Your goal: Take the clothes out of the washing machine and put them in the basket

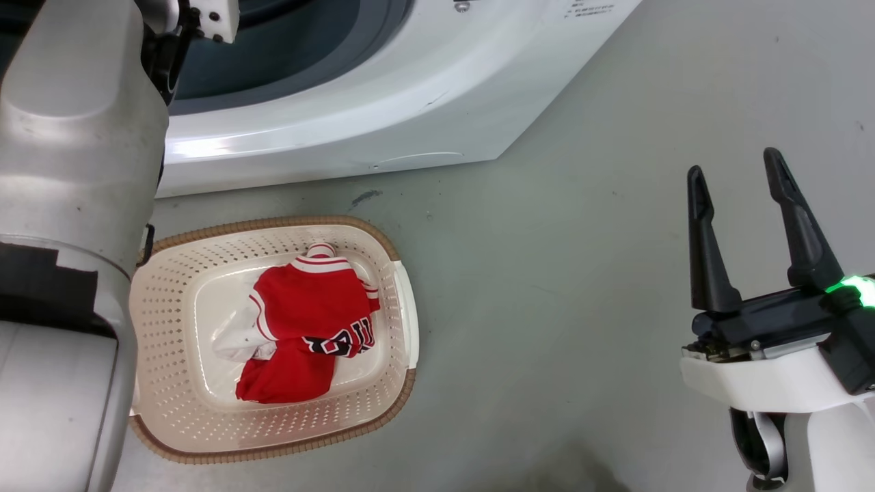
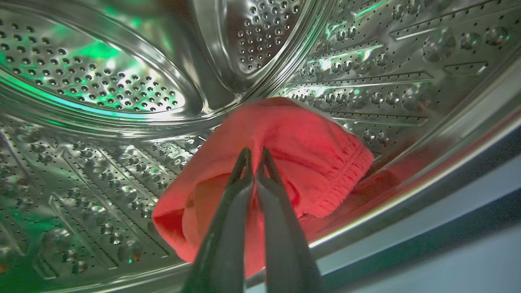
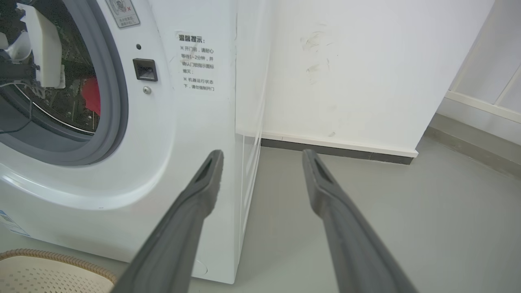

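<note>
One red jersey [image 1: 307, 314] is laid in the basket [image 1: 171, 287] — a second garment [image 2: 309, 138] is pinched by the closed left gripper [image 2: 255, 151] inside the washing machine [image 1: 342, 116]; the right gripper [image 1: 733, 162] is held open, empty.

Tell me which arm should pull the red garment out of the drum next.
Left. The left gripper is inside the drum, fingers closed on the red garment. The right gripper hangs open over the floor, beside the washing machine, away from its opening.
</note>
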Controlling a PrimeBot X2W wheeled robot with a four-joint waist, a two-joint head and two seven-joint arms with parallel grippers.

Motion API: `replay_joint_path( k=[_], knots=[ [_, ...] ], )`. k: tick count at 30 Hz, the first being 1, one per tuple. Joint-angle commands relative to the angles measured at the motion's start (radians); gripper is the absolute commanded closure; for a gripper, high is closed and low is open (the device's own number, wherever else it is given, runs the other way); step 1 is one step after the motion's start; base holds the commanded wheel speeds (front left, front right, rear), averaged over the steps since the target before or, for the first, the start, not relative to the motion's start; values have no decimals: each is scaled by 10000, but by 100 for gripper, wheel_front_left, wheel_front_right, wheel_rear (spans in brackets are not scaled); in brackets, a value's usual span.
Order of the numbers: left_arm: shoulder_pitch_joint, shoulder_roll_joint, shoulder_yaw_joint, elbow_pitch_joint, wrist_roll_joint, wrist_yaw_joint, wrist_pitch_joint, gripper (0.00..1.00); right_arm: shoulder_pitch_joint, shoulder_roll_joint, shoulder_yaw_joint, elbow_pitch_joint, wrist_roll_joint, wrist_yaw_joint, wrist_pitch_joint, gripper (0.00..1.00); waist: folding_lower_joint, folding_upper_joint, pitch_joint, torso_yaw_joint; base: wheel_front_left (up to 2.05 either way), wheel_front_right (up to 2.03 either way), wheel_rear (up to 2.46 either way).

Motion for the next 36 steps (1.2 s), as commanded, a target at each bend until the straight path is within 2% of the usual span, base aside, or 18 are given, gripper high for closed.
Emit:
replay_joint_path(
  k=[1,10,19,36],
  knots=[
    [169,-10,-44,-63,-49,-10,-57,100,-58,-10,-40,-32,1,-7,-18,0,0,0,-63,49,0,0,0],
    [1369,76,-679,-610,-694,-7,-843,100,351,-10,-277,125,-53,-7,-16,0,0,0,-865,240,0,0,0],
    [3005,104,-662,-1643,-1015,65,-1309,100,848,-9,-338,193,-231,-7,-16,0,0,0,-2004,628,0,0,0],
    [7314,841,170,-7750,-624,1201,-1309,100,1979,-9,-365,337,-380,-7,-16,0,0,0,-3899,1250,0,0,0]
  ],
)
